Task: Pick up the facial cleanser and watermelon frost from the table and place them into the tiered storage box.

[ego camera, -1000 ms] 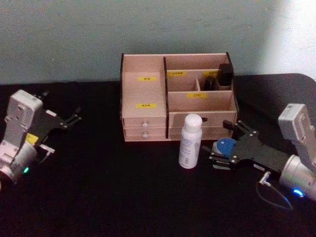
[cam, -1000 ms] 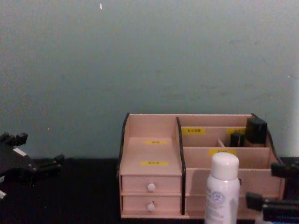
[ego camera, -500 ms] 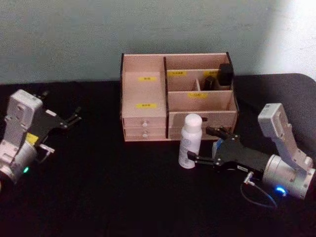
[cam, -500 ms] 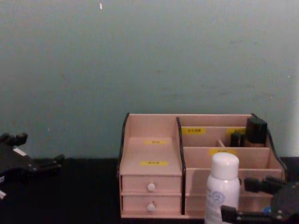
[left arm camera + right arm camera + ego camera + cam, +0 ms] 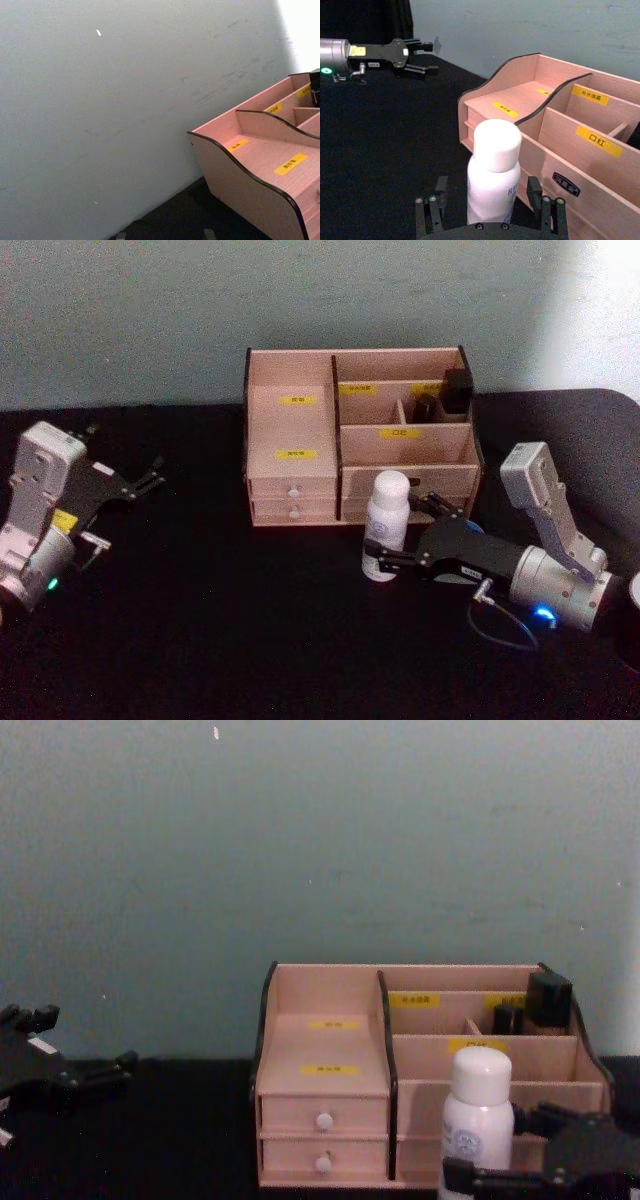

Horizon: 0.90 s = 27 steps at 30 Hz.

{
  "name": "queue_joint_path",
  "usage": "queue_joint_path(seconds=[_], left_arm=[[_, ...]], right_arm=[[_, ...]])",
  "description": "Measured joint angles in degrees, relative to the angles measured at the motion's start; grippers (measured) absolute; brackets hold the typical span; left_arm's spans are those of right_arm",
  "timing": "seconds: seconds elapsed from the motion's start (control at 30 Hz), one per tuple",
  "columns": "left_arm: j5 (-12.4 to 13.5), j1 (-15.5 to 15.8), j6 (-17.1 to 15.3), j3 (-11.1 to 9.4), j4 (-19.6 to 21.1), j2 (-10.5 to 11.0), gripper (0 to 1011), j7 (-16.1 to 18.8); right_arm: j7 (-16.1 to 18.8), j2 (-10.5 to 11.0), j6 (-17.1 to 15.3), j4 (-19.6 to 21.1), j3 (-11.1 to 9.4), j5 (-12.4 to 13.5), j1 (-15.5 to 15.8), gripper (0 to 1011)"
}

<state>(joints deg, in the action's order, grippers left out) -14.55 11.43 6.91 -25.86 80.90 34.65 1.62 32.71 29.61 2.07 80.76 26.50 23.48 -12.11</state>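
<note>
The facial cleanser, a white bottle with a rounded cap, stands upright on the black table just in front of the tiered storage box. My right gripper is open and straddles the bottle low down. One finger stands on each side, with a gap to the bottle on both. The watermelon frost is hidden behind my right arm. My left gripper rests open at the far left, away from everything.
Small dark bottles stand in the box's back right compartment. A teal wall rises close behind the box. The right arm's body lies across the table to the right of the bottle.
My right gripper has swept left from beside the blue-lidded jar to around the white bottle, and the arm now covers the jar. The left arm has not moved.
</note>
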Motion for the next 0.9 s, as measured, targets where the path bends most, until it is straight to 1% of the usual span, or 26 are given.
queue_joint_path(seconds=[0.3,0.77,0.87,0.9], left_arm=[[0.0,0.0,0.0,0.0,0.0,0.0,1001,0.0],[0.0,0.0,0.0,0.0,0.0,0.0,1001,0.0],[0.0,0.0,0.0,0.0,0.0,0.0,1001,0.0],[0.0,0.0,0.0,0.0,0.0,0.0,1001,0.0]], right_arm=[[-0.2,-1.5,0.3,-1.8,-0.3,-0.4,-0.9,1002],[-0.2,-1.4,0.3,-1.7,-0.3,-0.4,-0.8,1003],[-0.2,-1.4,0.3,-1.7,-0.3,-0.4,-0.8,954],[-0.2,-1.4,0.3,-1.7,-0.3,-0.4,-0.8,914]])
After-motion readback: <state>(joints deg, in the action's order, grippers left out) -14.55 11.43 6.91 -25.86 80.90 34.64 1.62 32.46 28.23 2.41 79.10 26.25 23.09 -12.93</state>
